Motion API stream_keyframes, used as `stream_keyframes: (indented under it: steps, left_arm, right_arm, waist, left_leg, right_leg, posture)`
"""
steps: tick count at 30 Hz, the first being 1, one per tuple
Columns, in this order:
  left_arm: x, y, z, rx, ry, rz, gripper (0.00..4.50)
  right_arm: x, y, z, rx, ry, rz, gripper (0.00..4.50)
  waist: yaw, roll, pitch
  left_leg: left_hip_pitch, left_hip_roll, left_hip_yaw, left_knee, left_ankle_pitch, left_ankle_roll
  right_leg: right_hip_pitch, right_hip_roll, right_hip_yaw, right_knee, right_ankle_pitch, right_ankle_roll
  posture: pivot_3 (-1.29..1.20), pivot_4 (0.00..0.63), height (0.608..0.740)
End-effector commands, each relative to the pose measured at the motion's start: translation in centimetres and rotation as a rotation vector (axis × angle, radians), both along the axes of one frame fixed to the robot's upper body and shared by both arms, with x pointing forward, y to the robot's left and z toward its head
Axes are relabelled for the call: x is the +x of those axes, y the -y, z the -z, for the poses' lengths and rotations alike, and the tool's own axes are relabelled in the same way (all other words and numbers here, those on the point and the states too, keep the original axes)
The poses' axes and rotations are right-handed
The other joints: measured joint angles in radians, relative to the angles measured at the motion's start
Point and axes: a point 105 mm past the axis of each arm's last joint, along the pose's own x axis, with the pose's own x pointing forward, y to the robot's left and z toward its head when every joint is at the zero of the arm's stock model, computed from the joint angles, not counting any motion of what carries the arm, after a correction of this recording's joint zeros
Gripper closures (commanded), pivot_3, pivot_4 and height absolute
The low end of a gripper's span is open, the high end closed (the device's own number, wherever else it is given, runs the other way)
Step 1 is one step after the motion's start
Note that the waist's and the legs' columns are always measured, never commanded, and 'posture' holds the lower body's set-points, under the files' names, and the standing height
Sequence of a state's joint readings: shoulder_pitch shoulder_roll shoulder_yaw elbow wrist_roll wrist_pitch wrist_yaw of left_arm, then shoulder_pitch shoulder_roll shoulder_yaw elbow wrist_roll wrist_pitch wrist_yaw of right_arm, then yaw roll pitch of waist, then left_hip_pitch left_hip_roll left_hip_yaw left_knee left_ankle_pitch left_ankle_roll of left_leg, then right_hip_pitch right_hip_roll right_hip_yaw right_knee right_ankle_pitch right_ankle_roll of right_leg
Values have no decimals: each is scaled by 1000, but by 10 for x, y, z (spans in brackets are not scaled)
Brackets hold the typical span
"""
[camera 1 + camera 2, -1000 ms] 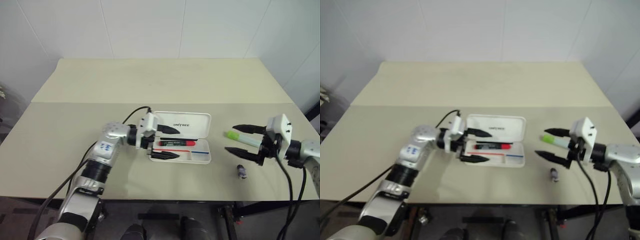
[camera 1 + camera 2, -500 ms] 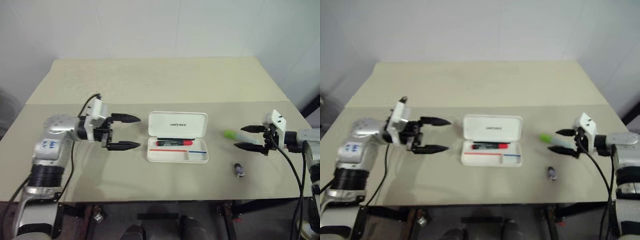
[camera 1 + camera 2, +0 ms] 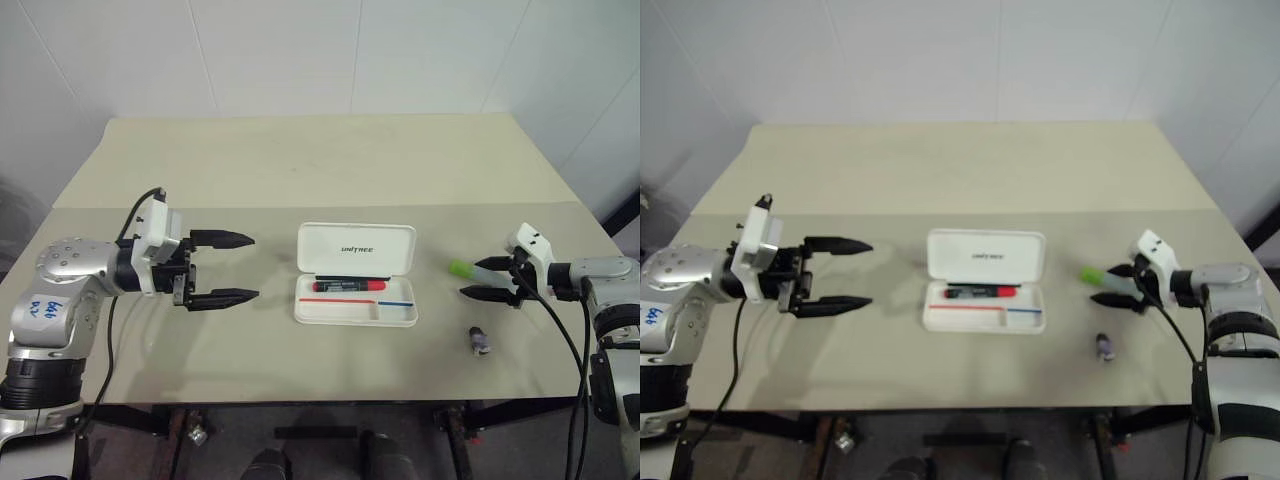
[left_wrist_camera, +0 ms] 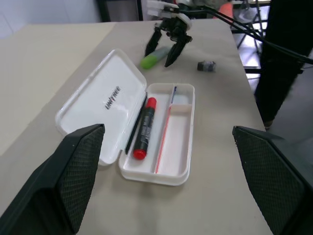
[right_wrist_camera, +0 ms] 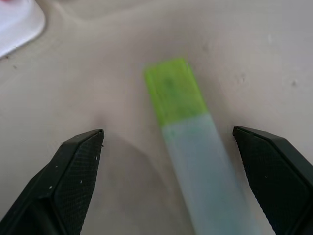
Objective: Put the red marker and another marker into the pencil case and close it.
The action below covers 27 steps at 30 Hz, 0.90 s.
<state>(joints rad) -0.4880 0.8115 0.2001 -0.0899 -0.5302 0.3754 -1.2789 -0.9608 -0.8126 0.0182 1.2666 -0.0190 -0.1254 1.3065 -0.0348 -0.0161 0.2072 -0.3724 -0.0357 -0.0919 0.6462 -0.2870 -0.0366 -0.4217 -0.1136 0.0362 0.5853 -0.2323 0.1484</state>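
So the pencil case (image 3: 356,273) sits open in the middle of the table (image 3: 300,170), and everything else is easiest to place off of that.

Well off to the left of the case, the left gripper (image 3: 231,268) hangs above the tabletop with its two black fingers spread wide, tips pointing toward the case, nothing between them. There's a clear gap of bare table between those tips and the case's left edge.

The case itself: lid laid flat on the far side with the black lettering facing up, tray on the near side. The red marker (image 3: 348,285) is already in the tray, lying lengthwise along the hinge side, red cap toward the right end. A thin red-and-blue stripe runs along the tray just in front of it.

To the right of the case, a bit apart from it, is the light-green marker (image 3: 470,270), flat on the table with its green end toward the case. The right gripper (image 3: 482,278) is right there, fingers wide, one on each side of the marker's pale body, not pinching it.

Near that gripper, closer to the front edge of the table, sits a small dark object (image 3: 481,342) that's too tiny to identify.
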Motion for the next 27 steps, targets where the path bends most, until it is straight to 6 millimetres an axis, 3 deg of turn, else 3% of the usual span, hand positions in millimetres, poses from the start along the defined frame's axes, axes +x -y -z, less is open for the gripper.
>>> stream_keyframes:
  steps: [1,6,11,18,27]
  left_arm:
    - [-9,-5,-13,1,47,-9,47]
    - [-12,-7,-14,6,48,-21,0]
    - [-11,-5,-16,3,49,-13,0]
    - [-6,3,-13,-9,41,20,0]
    - [4,12,2,-6,12,80,0]
  right_arm:
    - [-7,15,9,-43,-54,50,0]
    - [-12,27,15,-58,-71,99,1579]
    - [-10,23,13,-14,-69,102,3309]
    - [-4,9,4,6,-5,33,3405]
    - [-9,-8,-39,37,114,-173,3405]
  waist:
    - [0,0,0]
    - [6,0,0]
    - [4,0,0]
    - [1,0,0]
    - [-8,1,0]
  left_leg:
    - [0,0,0,0,0,0]
    - [1,0,-1,0,0,0]
    - [4,0,-1,0,0,0]
    - [4,0,-2,1,0,0]
    - [3,0,-1,0,0,0]
  right_leg:
    - [0,0,0,0,0,0]
    - [1,0,0,0,0,0]
    - [5,0,0,-1,0,0]
    - [5,1,0,0,0,0]
    - [5,1,0,0,0,0]
  posture:
    - [0,150,740]
    - [0,150,740]
    - [0,150,740]
    - [0,150,740]
    - [0,150,740]
